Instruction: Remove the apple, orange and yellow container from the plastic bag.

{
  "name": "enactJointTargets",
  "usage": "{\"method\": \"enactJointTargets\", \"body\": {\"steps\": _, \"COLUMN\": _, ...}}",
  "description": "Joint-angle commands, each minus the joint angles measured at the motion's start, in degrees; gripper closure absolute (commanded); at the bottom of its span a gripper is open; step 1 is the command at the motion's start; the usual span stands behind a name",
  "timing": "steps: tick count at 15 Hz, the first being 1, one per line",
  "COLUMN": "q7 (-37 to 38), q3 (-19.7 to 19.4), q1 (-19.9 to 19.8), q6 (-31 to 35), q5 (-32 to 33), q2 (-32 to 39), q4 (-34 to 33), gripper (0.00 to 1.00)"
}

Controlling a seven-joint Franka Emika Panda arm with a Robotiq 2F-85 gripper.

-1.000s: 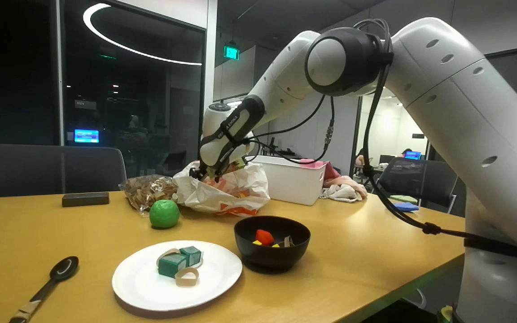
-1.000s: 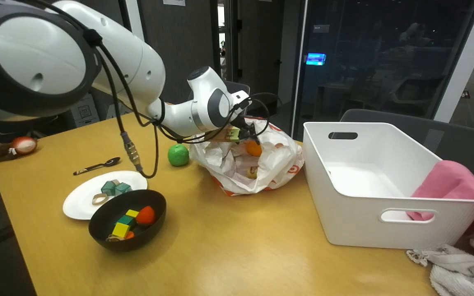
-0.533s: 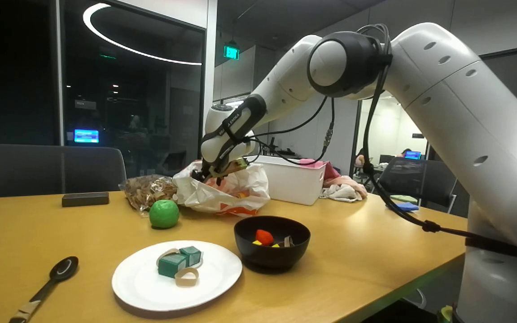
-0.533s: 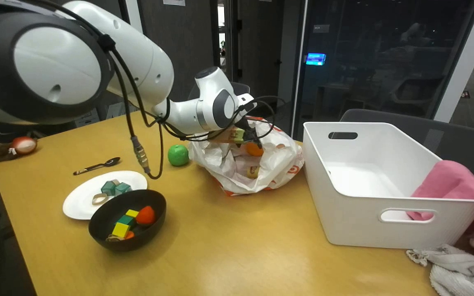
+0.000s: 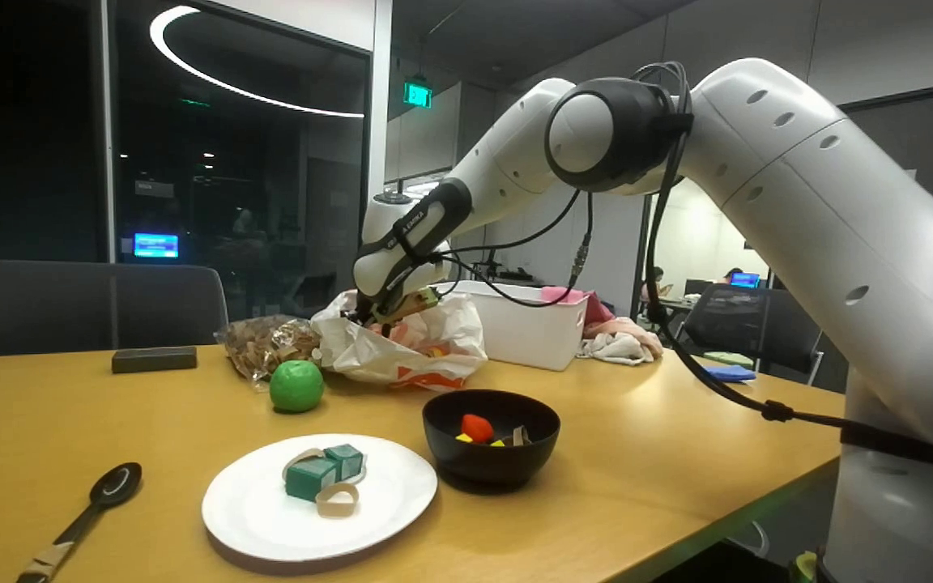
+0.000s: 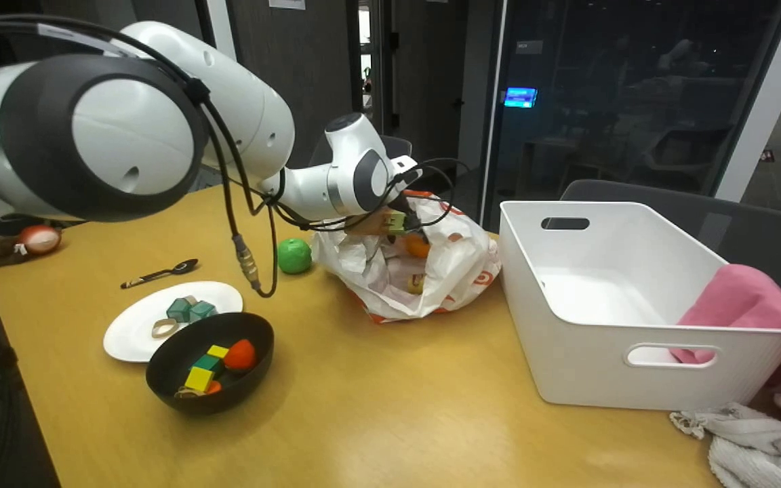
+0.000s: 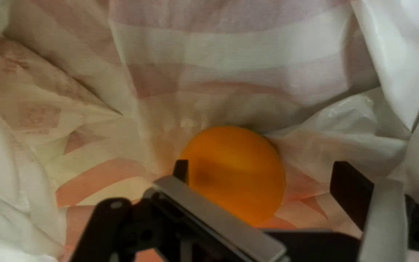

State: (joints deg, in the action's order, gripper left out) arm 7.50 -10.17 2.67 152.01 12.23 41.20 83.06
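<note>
The green apple point(image 5: 296, 386) sits on the table beside the white plastic bag point(image 5: 369, 364); it also shows in an exterior view point(image 6: 294, 255). The orange point(image 7: 236, 174) lies inside the bag point(image 6: 390, 298) and is partly seen in an exterior view point(image 6: 417, 245). A small yellowish container point(image 6: 416, 283) lies in the bag's mouth, partly visible; it is out of the wrist view. My gripper point(image 7: 262, 169) is open and reaches into the bag over the orange. The left finger overlaps the orange's left edge; the right finger stands apart from it with a gap. Contact cannot be told.
A clear bag of brown pieces point(image 5: 268, 344) lies against the plastic bag. A white bin point(image 6: 648, 366) stands beside it. A black bowl point(image 6: 207, 393), a white plate point(image 6: 123, 335) and a black spoon point(image 6: 160, 274) are nearer. Bag folds surround the gripper.
The arm's elbow has come down. The gripper has shifted slightly near the orange in the bag. The apple, bag and other objects look the same.
</note>
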Motion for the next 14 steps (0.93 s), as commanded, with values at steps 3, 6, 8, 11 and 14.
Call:
{"method": "enactJointTargets", "body": {"steps": 3, "q7": -0.7, "q3": -0.3, "q1": -0.6, "q6": -3.5, "q5": 0.1, "q2": 5.5, "q4": -9.9, "gripper": 0.0}}
{"method": "enactJointTargets", "body": {"steps": 6, "q7": -0.9, "q3": -0.4, "q1": -1.0, "q6": -5.0, "q5": 0.1, "q2": 7.2, "q4": -12.9, "gripper": 0.0}}
{"method": "enactJointTargets", "body": {"steps": 8, "q7": -0.8, "q3": -0.6, "q1": -1.2, "q6": -6.2, "q5": 0.2, "q2": 8.0, "q4": -14.6, "gripper": 0.0}}
{"method": "enactJointTargets", "body": {"steps": 11, "q7": -0.6, "q3": -0.5, "q1": -1.6, "q6": -9.2, "q5": -0.1, "q2": 8.9, "q4": -16.6, "gripper": 0.0}}
{"method": "enactJointTargets", "body": {"steps": 14, "q7": -0.5, "q3": -0.5, "q1": -1.8, "q6": -11.2, "q5": 0.2, "q2": 9.8, "q4": -18.1, "gripper": 0.0}}
